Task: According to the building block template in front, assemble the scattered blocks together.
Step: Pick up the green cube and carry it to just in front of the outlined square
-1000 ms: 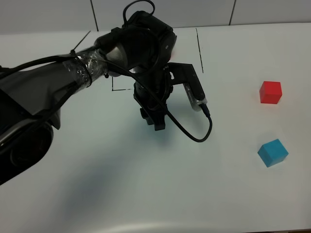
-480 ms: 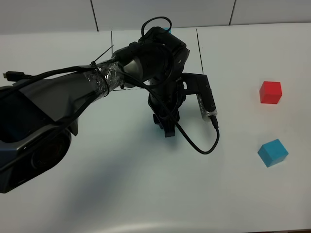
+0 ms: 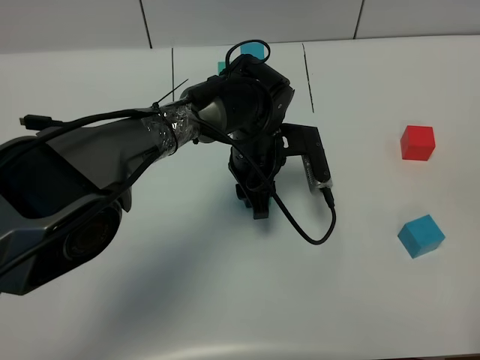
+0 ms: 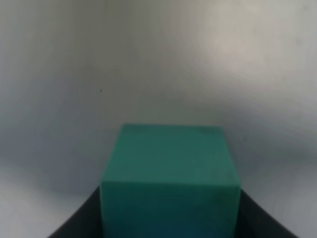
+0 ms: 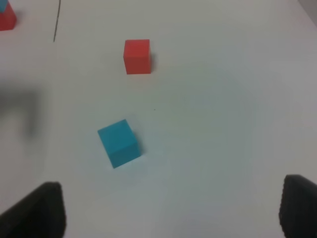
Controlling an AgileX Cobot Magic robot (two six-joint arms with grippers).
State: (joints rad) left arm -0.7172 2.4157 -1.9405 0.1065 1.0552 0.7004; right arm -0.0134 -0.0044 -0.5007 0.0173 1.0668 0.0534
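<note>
One teal-green cube of the scattered blocks is clamped in the left gripper near the middle of the table. The red cube and blue cube lie well apart at the right, below the right gripper, whose jaws stand wide and empty. The building block template peeks out behind the arm. Released skewed, the held cube may not sit flush against red.

White table — red cube, blue cube (well apart), black lines.
</note>
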